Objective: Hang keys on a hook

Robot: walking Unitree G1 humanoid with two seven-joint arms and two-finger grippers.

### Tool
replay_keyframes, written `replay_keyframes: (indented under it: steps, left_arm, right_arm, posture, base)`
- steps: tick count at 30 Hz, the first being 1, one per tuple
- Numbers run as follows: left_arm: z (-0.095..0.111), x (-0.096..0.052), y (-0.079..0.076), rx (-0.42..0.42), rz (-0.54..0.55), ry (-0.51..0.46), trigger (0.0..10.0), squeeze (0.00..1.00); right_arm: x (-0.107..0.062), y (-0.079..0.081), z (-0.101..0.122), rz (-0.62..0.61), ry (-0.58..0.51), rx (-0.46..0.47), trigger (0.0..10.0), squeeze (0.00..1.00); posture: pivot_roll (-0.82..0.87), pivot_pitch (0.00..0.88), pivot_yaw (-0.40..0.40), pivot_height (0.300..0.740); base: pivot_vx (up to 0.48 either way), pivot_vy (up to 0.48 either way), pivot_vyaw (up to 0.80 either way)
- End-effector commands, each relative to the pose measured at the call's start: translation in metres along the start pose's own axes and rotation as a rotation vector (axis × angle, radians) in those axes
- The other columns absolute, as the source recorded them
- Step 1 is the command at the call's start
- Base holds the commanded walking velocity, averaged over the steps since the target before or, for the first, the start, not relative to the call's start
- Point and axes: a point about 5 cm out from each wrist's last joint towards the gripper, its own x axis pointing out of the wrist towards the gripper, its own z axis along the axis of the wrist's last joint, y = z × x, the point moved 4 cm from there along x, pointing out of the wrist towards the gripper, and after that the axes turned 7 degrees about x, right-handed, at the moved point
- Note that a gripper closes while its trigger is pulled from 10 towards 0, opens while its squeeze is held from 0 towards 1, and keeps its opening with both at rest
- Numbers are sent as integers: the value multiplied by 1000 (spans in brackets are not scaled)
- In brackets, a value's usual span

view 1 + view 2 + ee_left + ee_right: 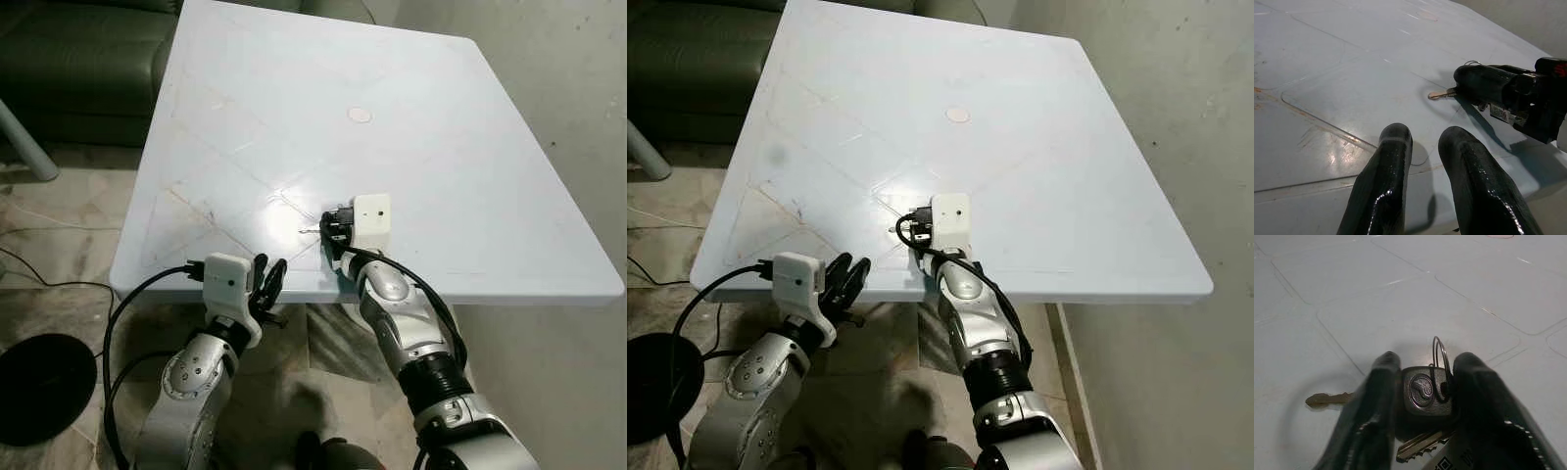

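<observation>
Keys (1426, 394) sit clamped in the right claw (1422, 396) on the table (470, 147); left claw (1425, 161) narrowly parted.

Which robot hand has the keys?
The right gripper has them: its fingers are pinched on the black key head over the white table. The left gripper holds nothing, near the table's edge.

Both head cameras look steeply down from above onto the white table (294, 117). Each wrist camera skims low and close over the same tabletop; the left wrist view faces across toward the right gripper (1469, 81).
</observation>
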Motion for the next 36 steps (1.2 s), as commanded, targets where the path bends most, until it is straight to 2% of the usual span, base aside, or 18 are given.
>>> replay_keyframes:
  steps: [1,17,30,36]
  left_arm:
    - [2,1,-5,-2,-11,-4,10000,0]
    - [4,4,-6,-7,-13,-11,10000,0]
    - [5,10,-5,-6,-13,-21,10000,0]
    - [12,21,-3,-1,-7,-49,10000,0]
  right_arm:
    - [1,-3,2,-4,-10,14,0,0]
    - [3,-2,4,0,-16,42,0,0]
    - [7,-5,15,-5,-45,64,0,0]
    - [8,-9,42,5,-129,97,0,0]
  posture:
    - [64,222,-170,740]
    - [61,210,-171,740]
    - [46,187,-164,740]
    - [29,150,-157,740]
  base:
    - [0,0,0]
    - [0,0,0]
    - [0,0,0]
    - [0,0,0]
